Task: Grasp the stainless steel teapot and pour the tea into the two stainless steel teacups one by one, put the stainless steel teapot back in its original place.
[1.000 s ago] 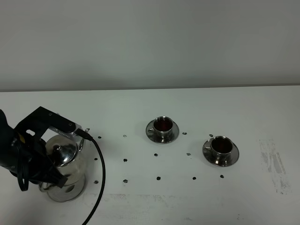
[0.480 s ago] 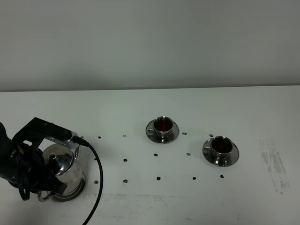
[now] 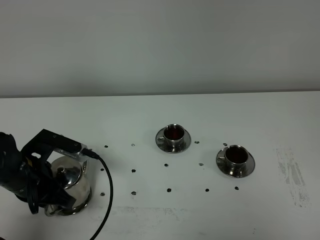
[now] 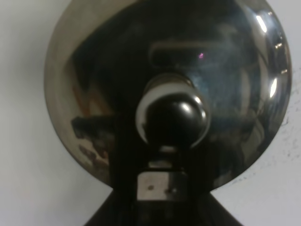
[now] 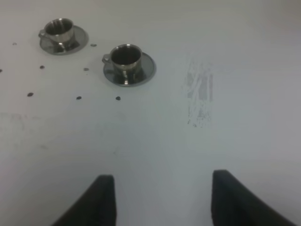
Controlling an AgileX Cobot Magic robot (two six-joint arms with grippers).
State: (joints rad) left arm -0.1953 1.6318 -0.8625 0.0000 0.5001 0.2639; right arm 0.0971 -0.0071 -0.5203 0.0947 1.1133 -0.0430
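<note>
Exterior high view: the shiny bell-shaped stainless steel teapot (image 3: 72, 187) with a knobbed lid is seen standing upright near the front left corner of the white table (image 3: 150, 115), with the black left arm and its cable bent over and around it. The left gripper (image 3: 50, 192) is placed at the pot's handle side, but whether its fingers are closed on the handle cannot be told; in the left wrist view only the domed lid and its round knob (image 4: 171, 117) are shown, filling the picture.

Two small stainless steel teacups on round steel saucers are set well apart from the pot toward the middle and right of the table. Dark reddish-brown tea (image 3: 174, 132) is held in the nearer-centre cup (image 3: 173, 136), and the right-hand cup (image 3: 235, 157) is also dark inside. Small dark spots (image 3: 134, 171) are scattered on the table between pot and cups.

The right gripper (image 5: 157, 202) is held above bare table, its fingers (image 5: 101, 197) spread wide with nothing between them.
</note>
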